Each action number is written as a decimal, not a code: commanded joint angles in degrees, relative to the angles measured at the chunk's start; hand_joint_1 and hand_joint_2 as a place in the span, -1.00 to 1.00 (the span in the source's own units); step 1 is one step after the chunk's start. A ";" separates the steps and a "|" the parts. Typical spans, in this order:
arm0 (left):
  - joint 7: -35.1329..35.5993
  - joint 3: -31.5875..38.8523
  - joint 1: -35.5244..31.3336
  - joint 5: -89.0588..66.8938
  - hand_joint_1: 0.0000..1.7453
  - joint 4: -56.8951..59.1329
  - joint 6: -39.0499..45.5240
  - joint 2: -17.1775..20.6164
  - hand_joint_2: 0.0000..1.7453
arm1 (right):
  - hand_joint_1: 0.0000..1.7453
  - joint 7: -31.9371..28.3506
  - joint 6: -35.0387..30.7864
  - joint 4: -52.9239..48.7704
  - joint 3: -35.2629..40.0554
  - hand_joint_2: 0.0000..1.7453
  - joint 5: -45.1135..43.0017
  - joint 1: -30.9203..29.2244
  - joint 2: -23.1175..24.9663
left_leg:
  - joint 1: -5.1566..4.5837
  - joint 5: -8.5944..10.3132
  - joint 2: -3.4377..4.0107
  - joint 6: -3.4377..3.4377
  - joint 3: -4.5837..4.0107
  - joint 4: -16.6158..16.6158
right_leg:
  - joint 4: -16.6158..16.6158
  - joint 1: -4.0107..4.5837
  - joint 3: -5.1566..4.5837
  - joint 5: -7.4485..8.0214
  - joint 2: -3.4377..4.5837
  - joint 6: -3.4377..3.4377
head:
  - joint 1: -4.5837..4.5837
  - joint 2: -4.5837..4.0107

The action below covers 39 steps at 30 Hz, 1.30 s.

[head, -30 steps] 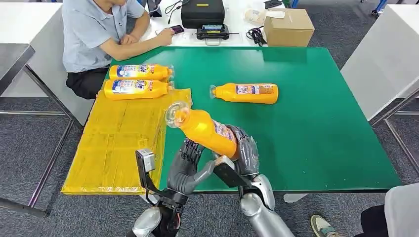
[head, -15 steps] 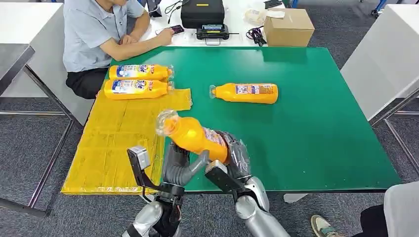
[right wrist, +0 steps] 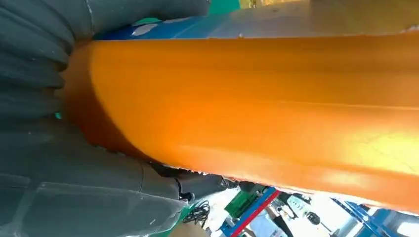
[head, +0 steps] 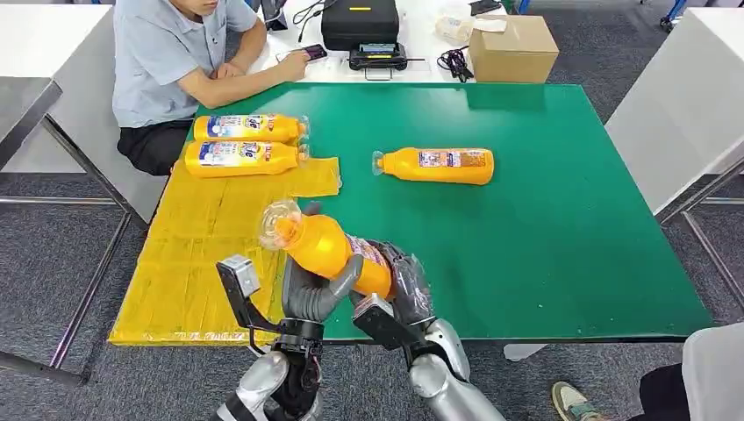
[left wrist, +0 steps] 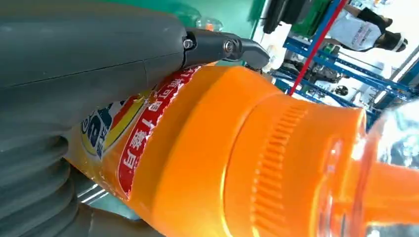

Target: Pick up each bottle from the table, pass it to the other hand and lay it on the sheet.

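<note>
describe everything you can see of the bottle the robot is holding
The held bottle is glossy orange plastic with a ribbed orange collar, a clear cap and a colourful printed label. It is off the table, tilted, cap end towards the yellow sheet. The left hand grips its middle; the right hand wraps its base.

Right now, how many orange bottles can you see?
4. Two bottles lie side by side on the yellow sheet: one, another. One lies on the green table. One is held in both robot hands.
</note>
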 commanded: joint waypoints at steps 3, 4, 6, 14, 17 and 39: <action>1.50 -0.51 -2.22 4.06 0.78 0.49 -4.01 1.59 1.00 | 0.86 -0.67 4.92 3.68 3.23 1.00 -4.23 -2.96 -0.11 | 0.08 -0.09 0.11 -0.13 0.19 0.01 | -0.01 0.09 0.17 -0.05 0.07 -0.15 | -0.02 0.00; 1.51 -0.53 -2.18 4.10 1.00 0.43 -4.15 1.61 1.00 | 0.82 -0.67 5.30 3.66 3.04 1.00 -4.72 -2.93 -0.08 | 0.06 -0.07 0.10 -0.10 0.14 0.01 | -0.01 0.07 0.13 -0.03 0.07 -0.12 | 0.00 0.00; 1.31 -0.87 -2.04 3.95 1.00 0.11 -4.70 1.81 1.00 | 0.74 -0.66 6.60 3.62 2.54 1.00 -6.06 -2.88 -0.16 | 0.04 -0.06 0.10 -0.09 0.15 -0.01 | -0.01 0.05 0.13 -0.03 0.07 -0.11 | -0.02 0.00; 0.63 -1.58 -1.33 3.29 1.00 -1.20 -7.85 2.42 1.00 | -0.24 -0.18 11.34 4.73 0.83 1.00 -9.00 -3.45 -0.79 | 0.09 -0.09 0.05 -0.13 0.23 0.00 | -0.03 0.10 0.23 -0.07 0.01 -0.16 | -0.02 0.00; 0.03 -1.93 -1.26 2.22 1.00 -1.43 -8.15 2.55 1.00 | -0.96 0.45 11.19 5.41 1.27 1.00 -7.71 -3.93 -1.04 | 0.05 -0.05 0.04 -0.09 0.14 -0.01 | -0.02 0.05 0.14 -0.04 0.01 -0.11 | -0.02 0.00; -7.71 16.43 2.56 -55.96 1.00 4.99 12.94 -2.07 1.00 | -1.00 1.18 2.73 5.70 -4.41 1.00 2.33 1.39 -4.35 | 0.12 -0.09 -0.11 -0.15 0.43 -0.12 | -0.18 0.13 0.50 -0.11 -0.16 -0.19 | 0.00 0.00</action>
